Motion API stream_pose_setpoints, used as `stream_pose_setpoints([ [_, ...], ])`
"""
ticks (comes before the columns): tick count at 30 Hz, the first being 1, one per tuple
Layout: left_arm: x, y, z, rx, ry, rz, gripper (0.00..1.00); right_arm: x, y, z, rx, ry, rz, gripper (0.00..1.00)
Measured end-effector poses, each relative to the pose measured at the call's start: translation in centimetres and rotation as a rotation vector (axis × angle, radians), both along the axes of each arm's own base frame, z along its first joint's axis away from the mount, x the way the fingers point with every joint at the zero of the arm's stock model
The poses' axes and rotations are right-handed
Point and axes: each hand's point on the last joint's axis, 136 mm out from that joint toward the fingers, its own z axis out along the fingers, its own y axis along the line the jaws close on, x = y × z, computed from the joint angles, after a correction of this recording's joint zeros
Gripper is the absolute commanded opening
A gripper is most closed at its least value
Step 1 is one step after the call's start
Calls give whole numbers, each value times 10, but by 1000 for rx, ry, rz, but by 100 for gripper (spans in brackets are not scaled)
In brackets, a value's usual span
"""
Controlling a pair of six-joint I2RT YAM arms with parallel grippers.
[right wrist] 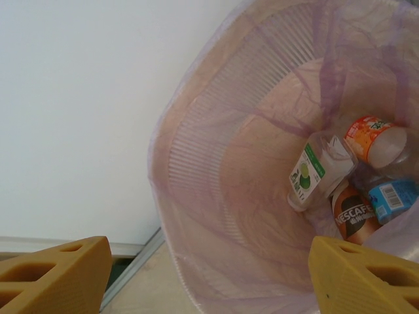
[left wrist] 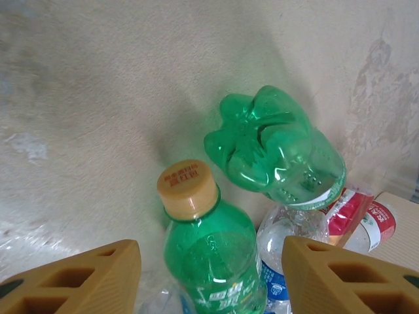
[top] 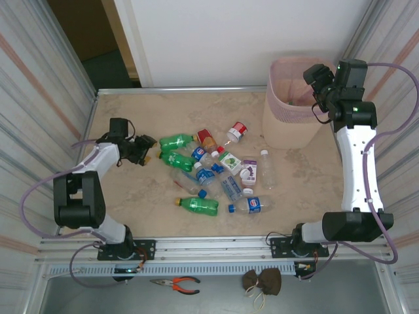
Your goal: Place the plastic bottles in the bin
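Observation:
Several plastic bottles [top: 216,173] lie in a loose pile mid-table, clear and green ones with blue, red and white caps. My left gripper [top: 141,149] is low at the pile's left end. In the left wrist view its fingers [left wrist: 98,275] stand on either side of a green bottle with a yellow cap [left wrist: 209,255], with gaps on both sides. A second green bottle [left wrist: 275,150] lies beyond it, base toward the camera. My right gripper [top: 321,82] hangs open and empty over the pink bin [top: 288,108]. Several bottles [right wrist: 314,170] lie at the bottom of the bin [right wrist: 216,196].
Corrugated side walls close in the table on the left and right. A metal rail [top: 216,245] runs along the near edge. Pliers [top: 175,283] and a dark pouch [top: 262,281] lie on the shelf below it. A lone green bottle [top: 196,205] lies near the front.

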Motion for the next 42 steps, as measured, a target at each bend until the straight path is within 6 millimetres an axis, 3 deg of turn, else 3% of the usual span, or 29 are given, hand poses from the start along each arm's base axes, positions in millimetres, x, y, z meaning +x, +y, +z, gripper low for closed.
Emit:
stream_pose_setpoints([
  [15, 12, -11, -48, -98, 105, 34, 51, -5, -2, 6, -4, -15, -8, 77],
  [36, 16, -14, -53, -148, 103, 70, 33, -8, -7, 8, -5, -21, -22, 76],
  [42, 14, -14, -46, -145, 88, 69, 29, -13, -9, 12, -7, -32, -30, 76],
])
